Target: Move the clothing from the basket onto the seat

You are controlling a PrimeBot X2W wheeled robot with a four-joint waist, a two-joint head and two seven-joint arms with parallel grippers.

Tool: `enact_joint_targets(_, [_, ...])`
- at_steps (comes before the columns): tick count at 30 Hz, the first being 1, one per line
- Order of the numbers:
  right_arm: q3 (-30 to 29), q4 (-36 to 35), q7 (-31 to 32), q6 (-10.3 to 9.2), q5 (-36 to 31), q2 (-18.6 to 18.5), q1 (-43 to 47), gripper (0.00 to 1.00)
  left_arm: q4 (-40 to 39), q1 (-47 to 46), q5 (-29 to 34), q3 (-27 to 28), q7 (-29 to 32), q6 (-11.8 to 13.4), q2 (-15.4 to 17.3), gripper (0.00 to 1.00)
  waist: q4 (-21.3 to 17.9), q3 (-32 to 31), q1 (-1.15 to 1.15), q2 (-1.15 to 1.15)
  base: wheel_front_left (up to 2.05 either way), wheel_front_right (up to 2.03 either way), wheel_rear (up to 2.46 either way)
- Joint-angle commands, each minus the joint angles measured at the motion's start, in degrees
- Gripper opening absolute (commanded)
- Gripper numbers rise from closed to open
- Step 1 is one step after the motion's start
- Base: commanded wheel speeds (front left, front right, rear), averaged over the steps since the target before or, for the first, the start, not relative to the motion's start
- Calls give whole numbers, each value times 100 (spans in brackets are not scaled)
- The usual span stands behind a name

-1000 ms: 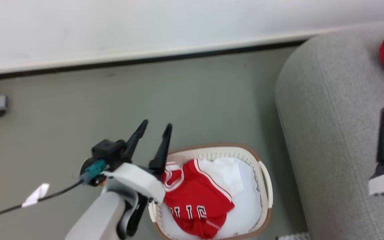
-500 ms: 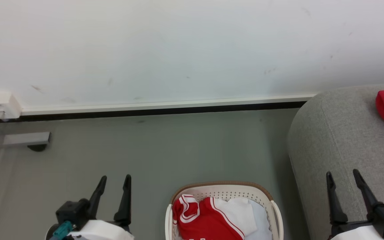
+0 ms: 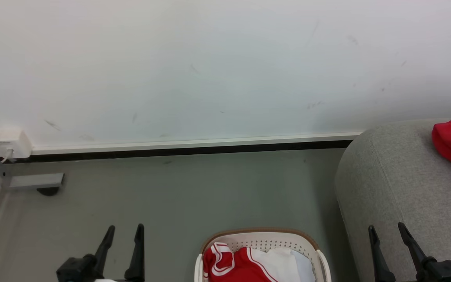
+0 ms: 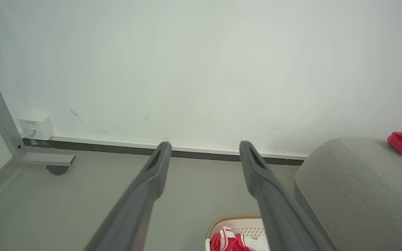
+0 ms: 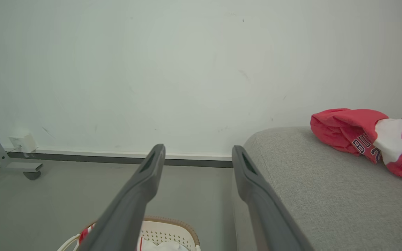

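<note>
1. Looking down from my head, I saw my left gripper point(image 3: 125, 231) at lower left and my right gripper point(image 3: 386, 230) at lower right, both spread and empty. The basket point(image 3: 260, 232) sat at bottom centre with red and white clothing point(image 3: 245, 262) inside.
2. From my left wrist, the seat point(image 4: 354, 188) lay at lower right.
3. From my right wrist, a red jersey point(image 5: 347, 132) rested on the seat at right.
</note>
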Motion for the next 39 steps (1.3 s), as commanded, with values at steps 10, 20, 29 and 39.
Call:
enact_joint_targets(10, [-14, 20, 2, -2, 112, 3, 17, 100, 75, 42, 209, 184, -15, -149, -109, 100, -44, 24, 1, 0, 0, 0, 0])
enact_joint_targets(20, [96, -47, 2, -2, 170, 2, -179, 100, 111, -63, 321, 244, -15, -214, -139, 100, -186, 175, 1, 0, 0, 0, 0])
enact_joint_targets(29, [181, -455, 2, -2, 341, 2, -791, 100, 261, -841, 517, -272, -11, -266, -147, 100, -590, 1105, 1, 0, 0, 0, 0])
enact_joint_targets(39, [462, -1133, 3, -2, 849, 6, -1849, 100, 1408, -2602, 1130, -1624, 350, -291, 22, 100, -1414, 2702, 1, 0, 0, 0, 0])
